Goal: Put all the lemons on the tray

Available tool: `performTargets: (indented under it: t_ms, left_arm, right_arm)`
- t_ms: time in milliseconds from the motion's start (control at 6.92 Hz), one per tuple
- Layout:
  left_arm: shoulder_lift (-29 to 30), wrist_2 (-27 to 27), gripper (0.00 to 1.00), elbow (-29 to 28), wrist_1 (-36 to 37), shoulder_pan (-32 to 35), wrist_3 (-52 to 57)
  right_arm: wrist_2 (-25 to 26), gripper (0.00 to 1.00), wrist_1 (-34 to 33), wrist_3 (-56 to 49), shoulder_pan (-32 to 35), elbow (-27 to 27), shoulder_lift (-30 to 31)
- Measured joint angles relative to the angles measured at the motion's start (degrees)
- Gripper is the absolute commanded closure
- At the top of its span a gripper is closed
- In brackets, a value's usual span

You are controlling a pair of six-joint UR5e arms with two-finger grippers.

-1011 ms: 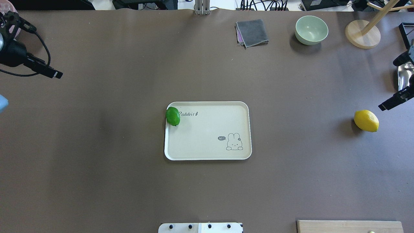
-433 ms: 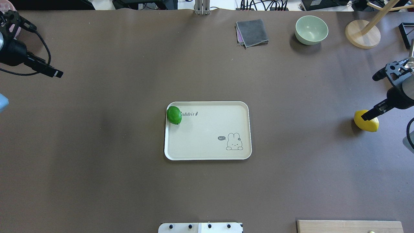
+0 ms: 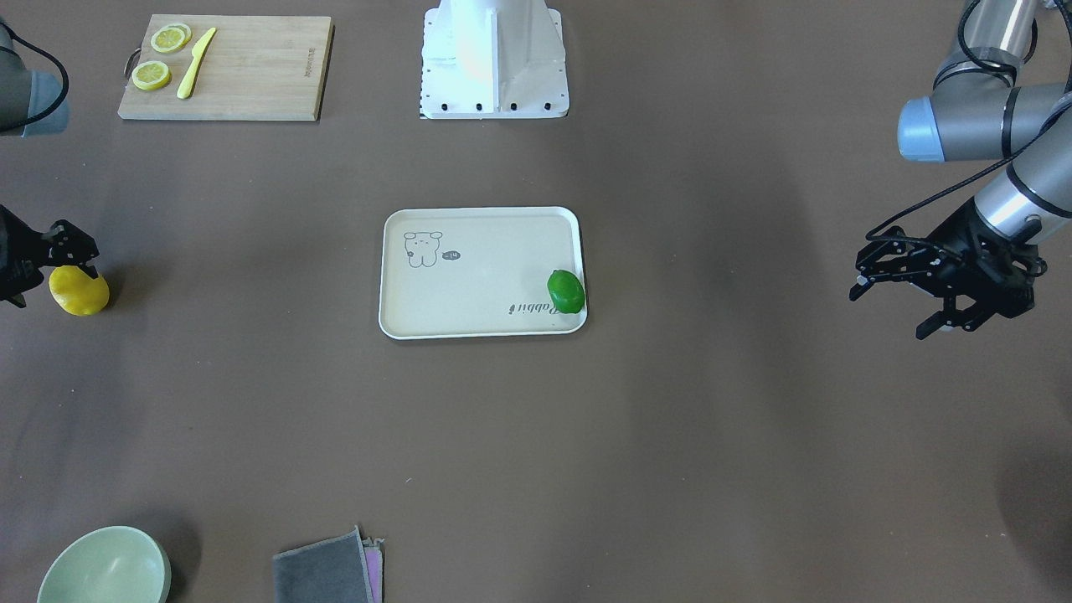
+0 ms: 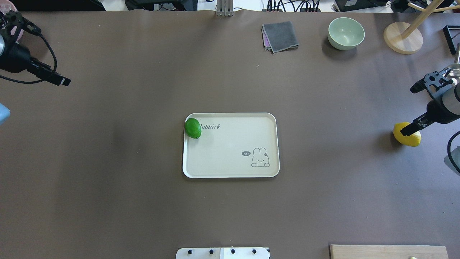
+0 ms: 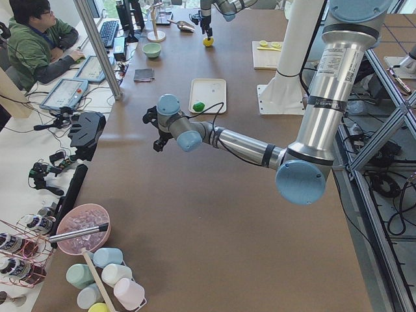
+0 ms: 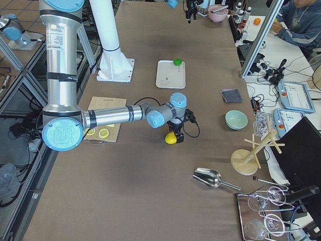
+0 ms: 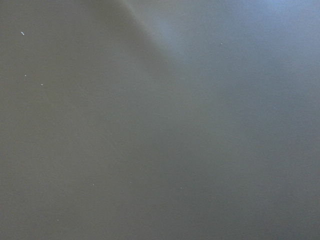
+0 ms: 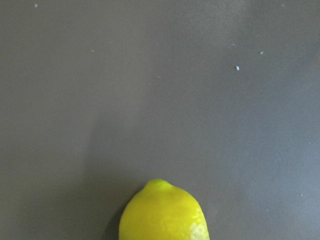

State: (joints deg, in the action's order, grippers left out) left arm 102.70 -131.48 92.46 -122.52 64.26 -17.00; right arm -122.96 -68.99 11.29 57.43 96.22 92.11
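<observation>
The cream tray (image 4: 233, 165) lies mid-table, also in the front view (image 3: 469, 293). The green lemon (image 4: 192, 128) rests on it, against the rim at its far left corner (image 3: 566, 291). The yellow lemon (image 4: 408, 136) lies on the bare table far right, off the tray (image 3: 79, 291). My right gripper (image 4: 413, 109) hangs open just above the yellow lemon, one finger over its top; the right wrist view shows the lemon (image 8: 162, 212) at the bottom edge. My left gripper (image 3: 888, 310) is open and empty at the far left.
A green bowl (image 4: 345, 33), a folded grey cloth (image 4: 280, 36) and a wooden stand (image 4: 402, 37) are at the far edge. A cutting board (image 3: 226, 67) with lemon slices and a yellow knife is near the robot's base. A metal scoop (image 6: 208, 176) lies beyond the yellow lemon.
My right gripper has come down almost straight and now stands over the yellow lemon. The green lemon has shifted slightly on the tray. The left arm has hardly moved.
</observation>
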Motion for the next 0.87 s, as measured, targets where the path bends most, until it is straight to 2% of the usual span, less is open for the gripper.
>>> performTargets:
  t_ms: [144,289,433,578,867]
  left_arm:
    - [0.05,0.00,0.02,0.03,-0.02,0.00,-0.11]
    - [0.07,-0.02,0.02,0.11,-0.06,-0.01,-0.22]
    - [0.03,-0.06,0.02,0.31,-0.08,-0.01,-0.35]
    - [-0.01,-0.08,0.02,0.52,-0.07,-0.01,-0.44]
    - [-0.04,-0.09,0.02,0.58,-0.01,-0.01,-0.49]
  right_arm:
    - [0.21,0.11,0.47,0.14,-0.61,-0.40,0.00]
    - [0.41,0.39,1.09,0.19,-1.14,-0.92,0.00]
    - [0.54,0.86,1.40,0.20,-1.47,-1.15,0.00]
    - [0.63,1.00,1.52,0.19,-1.62,-1.03,-0.01]
    - [0.89,1.00,1.40,3.75,-1.75,1.39,-1.18]
